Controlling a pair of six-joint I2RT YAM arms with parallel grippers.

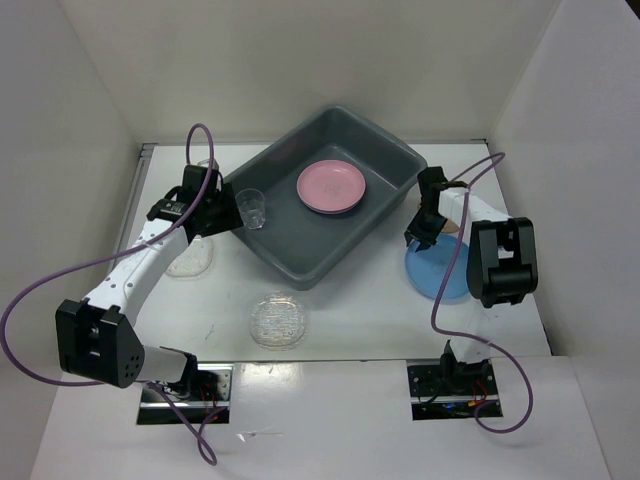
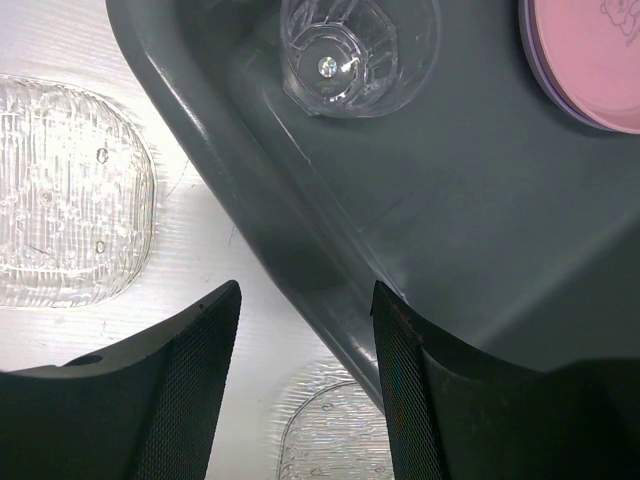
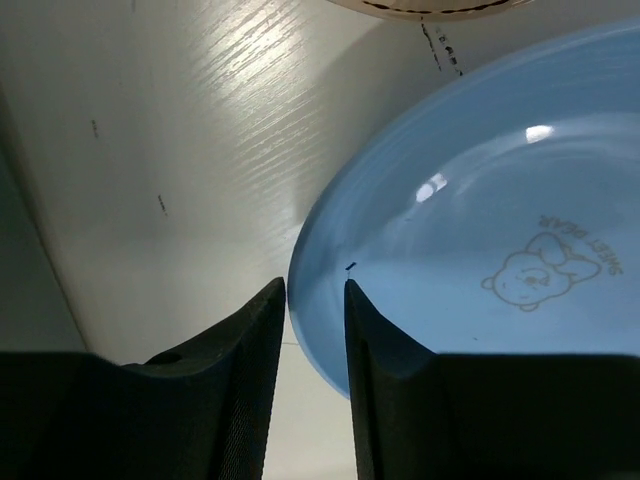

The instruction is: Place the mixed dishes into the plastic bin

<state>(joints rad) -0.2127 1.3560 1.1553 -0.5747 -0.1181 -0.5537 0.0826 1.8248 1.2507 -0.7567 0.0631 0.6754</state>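
The dark grey plastic bin stands at the table's centre, with a pink plate stacked on a lilac one inside. A small clear cup stands upright in the bin by its left wall and also shows in the left wrist view. My left gripper is open and empty above the bin's left rim. My right gripper has narrow jaws that straddle the rim of the blue plate, which lies on the table right of the bin; its rim sits between the fingers.
A clear textured plate lies left of the bin under my left arm. A round clear textured plate lies in front of the bin. A small tan dish sits just beyond the blue plate. White walls enclose the table.
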